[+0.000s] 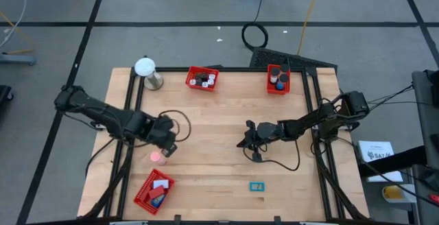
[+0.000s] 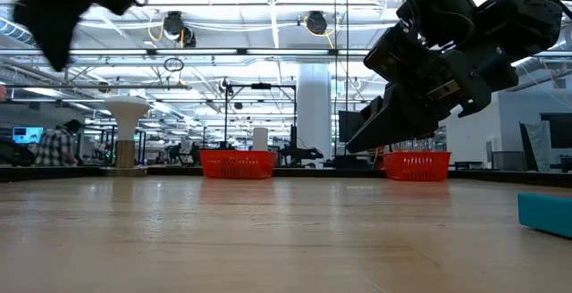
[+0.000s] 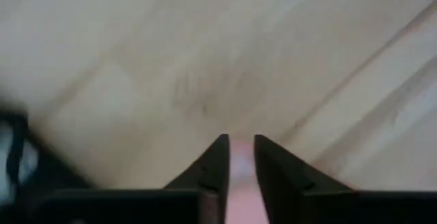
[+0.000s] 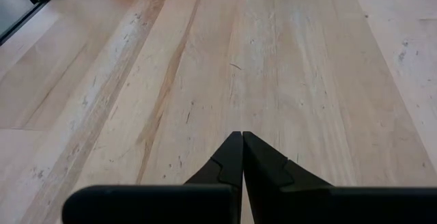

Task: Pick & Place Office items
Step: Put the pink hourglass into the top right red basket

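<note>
My left gripper [image 3: 239,141] is over the table's left half [image 1: 167,151], slightly open near a small pink item [image 1: 158,158]. My right gripper [image 4: 242,135] hovers shut near the table's middle [image 1: 243,143] and touches nothing; in the low view it hangs high [image 2: 357,141]. A teal flat piece [image 1: 256,187] lies on the wood toward the near edge and also shows in the low view [image 2: 545,213]. Other small items sit in the red mesh trays. My left gripper holds nothing; the pink item [image 3: 240,176] shows through the narrow gap between its two fingers. In the high view the pink item stands on the table beside the gripper. Nothing pink shows on the table in the low view.
Two red mesh trays stand at the far edge [image 1: 202,79] [image 1: 278,79], and a third is at the near left corner [image 1: 153,191]. A white ball on a silver stand [image 1: 146,70] is at the far left. Bare wood lies between the two arms.
</note>
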### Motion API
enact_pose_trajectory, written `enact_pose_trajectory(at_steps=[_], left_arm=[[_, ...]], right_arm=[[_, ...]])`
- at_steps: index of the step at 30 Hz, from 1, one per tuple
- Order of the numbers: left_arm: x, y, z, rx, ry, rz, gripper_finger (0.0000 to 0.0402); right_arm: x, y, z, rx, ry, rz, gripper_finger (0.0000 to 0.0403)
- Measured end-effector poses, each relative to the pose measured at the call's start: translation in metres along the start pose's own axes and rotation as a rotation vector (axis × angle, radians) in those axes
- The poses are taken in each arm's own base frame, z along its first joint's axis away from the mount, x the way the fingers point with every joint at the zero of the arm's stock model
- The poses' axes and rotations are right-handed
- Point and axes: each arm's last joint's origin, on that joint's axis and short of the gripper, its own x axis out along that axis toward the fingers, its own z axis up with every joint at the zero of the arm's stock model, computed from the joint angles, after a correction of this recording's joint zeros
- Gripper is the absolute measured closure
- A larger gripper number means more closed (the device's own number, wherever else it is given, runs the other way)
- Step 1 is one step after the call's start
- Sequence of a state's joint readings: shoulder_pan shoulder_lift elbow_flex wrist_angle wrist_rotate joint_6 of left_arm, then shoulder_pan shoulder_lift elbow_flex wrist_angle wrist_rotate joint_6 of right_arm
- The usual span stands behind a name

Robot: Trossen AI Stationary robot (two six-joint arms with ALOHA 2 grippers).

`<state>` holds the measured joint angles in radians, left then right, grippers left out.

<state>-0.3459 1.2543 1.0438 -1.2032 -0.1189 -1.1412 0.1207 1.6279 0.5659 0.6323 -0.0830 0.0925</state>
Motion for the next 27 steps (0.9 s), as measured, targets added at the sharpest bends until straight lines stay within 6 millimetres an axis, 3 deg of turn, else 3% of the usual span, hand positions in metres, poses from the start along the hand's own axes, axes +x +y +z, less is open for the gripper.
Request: enact_pose_trajectory(at_steps=[5,14,19,27], left_arm=[[-0.002,-0.002,-0.018,-0.126,0.142,0.052,0.0252],[-0.005,-0.007,-0.039,-0.234,0.175,0.067,0.0107],[-0.002,-0.010,-0.046,-0.247,0.158,0.102,0.0074],[0.021,-0.027,-0.049,-0.200,0.172,0.186,0.0075]], right_arm=[[0.000,0.000,0.000,0.000,0.000,0.000,0.0401],[0.000,0.000,0.000,0.000,0.000,0.000,0.0401],[0.000,0.000,0.000,0.000,0.000,0.001,0.0401],[0.000,0.000,0.000,0.000,0.000,0.001,0.0401]])
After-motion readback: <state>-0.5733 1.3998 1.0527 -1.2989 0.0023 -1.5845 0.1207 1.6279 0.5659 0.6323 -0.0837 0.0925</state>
